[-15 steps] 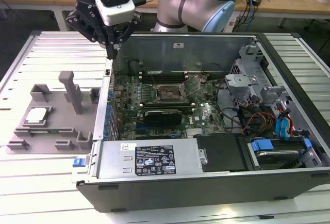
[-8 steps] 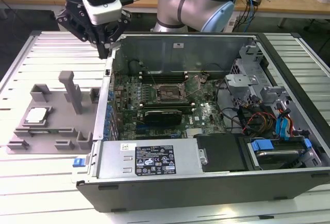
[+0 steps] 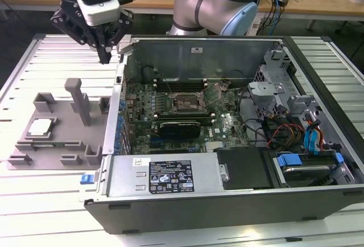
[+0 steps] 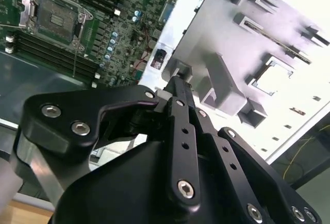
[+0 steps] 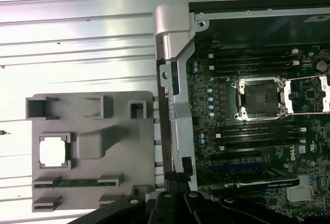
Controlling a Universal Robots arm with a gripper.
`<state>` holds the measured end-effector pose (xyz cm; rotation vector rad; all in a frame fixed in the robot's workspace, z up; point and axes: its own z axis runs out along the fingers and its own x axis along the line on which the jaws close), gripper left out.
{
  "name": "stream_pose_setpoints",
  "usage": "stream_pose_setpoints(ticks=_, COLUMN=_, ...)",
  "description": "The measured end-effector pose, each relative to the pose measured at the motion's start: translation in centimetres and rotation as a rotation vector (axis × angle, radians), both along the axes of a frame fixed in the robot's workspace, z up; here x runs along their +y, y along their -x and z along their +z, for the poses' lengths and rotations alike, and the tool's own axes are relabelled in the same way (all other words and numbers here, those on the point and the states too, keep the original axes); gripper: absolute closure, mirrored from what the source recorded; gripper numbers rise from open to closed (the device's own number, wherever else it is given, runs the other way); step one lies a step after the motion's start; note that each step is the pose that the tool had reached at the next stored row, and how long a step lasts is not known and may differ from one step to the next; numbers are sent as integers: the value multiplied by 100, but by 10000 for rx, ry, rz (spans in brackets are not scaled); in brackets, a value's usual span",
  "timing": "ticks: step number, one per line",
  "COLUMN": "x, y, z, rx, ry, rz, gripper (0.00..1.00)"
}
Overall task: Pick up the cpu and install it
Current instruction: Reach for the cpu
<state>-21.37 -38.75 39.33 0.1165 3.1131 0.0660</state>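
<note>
The cpu (image 3: pixel 41 126), one silver-white square chip, lies flat in a square pocket of the grey fixture (image 3: pixel 63 140), on the side of that fixture towards the exterior view's left. The first wrist view shows the same chip (image 5: pixel 53 150) seated in its pocket with nothing on top of it. The single fixture carries several upright blocks and posts and rests on the white slatted table (image 3: pixel 34 201), just beside the open computer case (image 3: pixel 227 201).

The gripper (image 3: pixel 105 58) hangs in the air over the far edge of the fixture, near the corner of the case, well apart from the cpu. Its two fingers (image 4: pixel 178 92) are drawn together to a narrow point, with nothing between them and touching nothing that can be seen (the second wrist view looks down them towards the fixture's posts). One arm (image 3: pixel 216 2), silver with pale blue joint caps, reaches in from behind the case.

Inside the one case, the green motherboard (image 3: pixel 227 124) holds a single cpu socket (image 5: pixel 258 97), bare in its middle, with its metal frame flipped open to one side. The socket also shows in the second wrist view (image 4: pixel 56 17), with dark memory slots running along both sides of it.
</note>
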Motion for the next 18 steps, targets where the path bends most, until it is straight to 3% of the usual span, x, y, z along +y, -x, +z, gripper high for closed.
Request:
stream_pose_setpoints(ticks=6, x=32, y=141, z=0, rx=0, ry=1, rz=0, gripper=89)
stream_pose_setpoints(ticks=18, x=54, y=319, z=0, rx=1, ry=1, rz=-1, gripper=89)
